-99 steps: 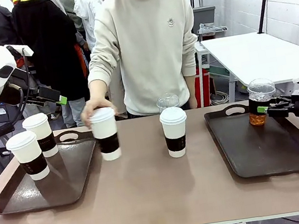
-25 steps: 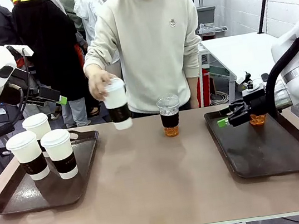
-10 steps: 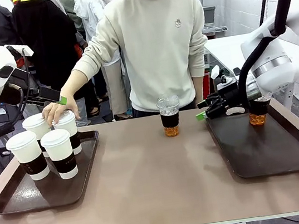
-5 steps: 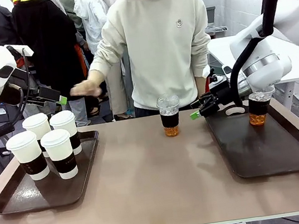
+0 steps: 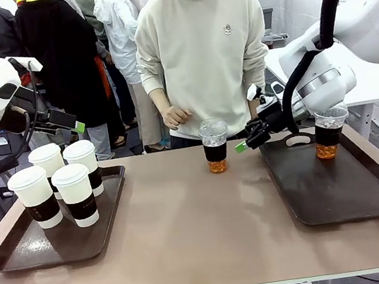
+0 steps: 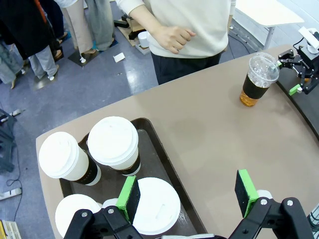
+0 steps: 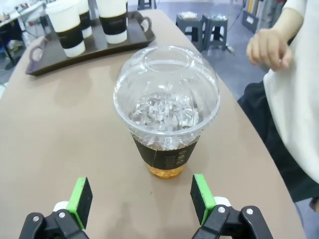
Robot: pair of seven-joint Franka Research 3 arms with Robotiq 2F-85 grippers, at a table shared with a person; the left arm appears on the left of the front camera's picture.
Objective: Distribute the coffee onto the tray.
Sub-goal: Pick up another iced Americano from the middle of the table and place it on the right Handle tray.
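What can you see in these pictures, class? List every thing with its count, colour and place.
Paper cups: four, white with dark brown sleeves, on the left tray.
Clear dome-lidded cups: two, dark-amber drink; one on the table between the trays, one at the right tray's far end.
Trays: two, dark brown, at the table's left and right.
Table: one, tan.
Bystanders: several, dark and light clothes, behind at left.
Person: one, cream sweatshirt, far side, hand at the waist.
Left fingers: black, green pads, open, raised above the left tray.
Right fingers: black, green pads, open, pointed at the table's clear cup, short of it.
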